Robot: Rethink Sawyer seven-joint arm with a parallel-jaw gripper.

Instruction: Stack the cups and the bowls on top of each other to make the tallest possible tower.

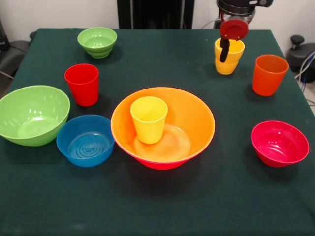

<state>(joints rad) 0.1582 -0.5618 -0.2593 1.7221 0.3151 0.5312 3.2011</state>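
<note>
The tower's base is the large orange bowl (192, 115) nested in the pink bowl (162, 165), at the table's middle. One yellow cup (148, 119) stands upright inside it, left of centre. At the far right, my gripper (225, 55) comes down over a second yellow cup (232, 61), one black finger (224, 49) hanging in front of the cup's front wall. That cup stands upright on the table. The orange cup (269, 73) stands just right of it. The red cup (82, 83) stands at the left.
A small green bowl (97, 42) sits at the far left. At the near left are a medium-large green bowl (32, 114) and a blue bowl (85, 140), side by side. The small red bowl (279, 142) sits at the right. Dark green cloth (162, 206) covers the table.
</note>
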